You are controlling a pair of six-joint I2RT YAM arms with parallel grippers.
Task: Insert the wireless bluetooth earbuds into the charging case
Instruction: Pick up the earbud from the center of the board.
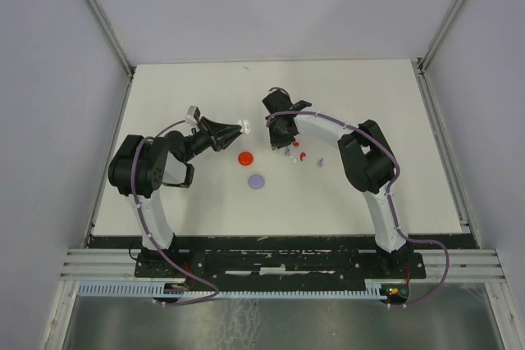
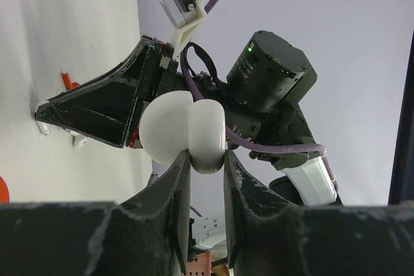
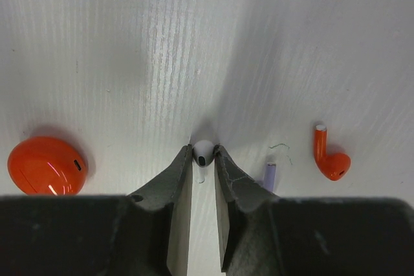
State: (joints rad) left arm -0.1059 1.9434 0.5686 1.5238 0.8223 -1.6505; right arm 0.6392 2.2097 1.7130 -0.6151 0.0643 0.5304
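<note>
– On the white table point(image 1: 369, 104), which containers are there?

– 2 lie on it: a red case point(image 3: 46, 165), shut, and, nearer the arm bases, a pale purple case point(image 1: 257, 179), which looks like a flat round disc from above. What is inside either cannot be seen. A 3rd, the white case point(image 2: 184, 127), is off the table, clenched between the fingers of the left end effector point(image 2: 206, 159). It shows as 2 rounded white lobes side by side. Its inside faces away, so I cannot tell its contents.

– And the earbuds?

– The ones in view lie loose on the table. The right end effector point(image 3: 204, 154) straddles the white earbud point(image 3: 203, 149), not yet gripping it, 1 pad on each side of its bulb, and the earbud rests on the table. In the right wrist view a pale purple earbud point(image 3: 270, 174) lies just to the right, partly hidden behind a finger. Farther right is a red earbud point(image 3: 331, 161), its stem pointing away. The red case sits well to the left of all 3.
</note>
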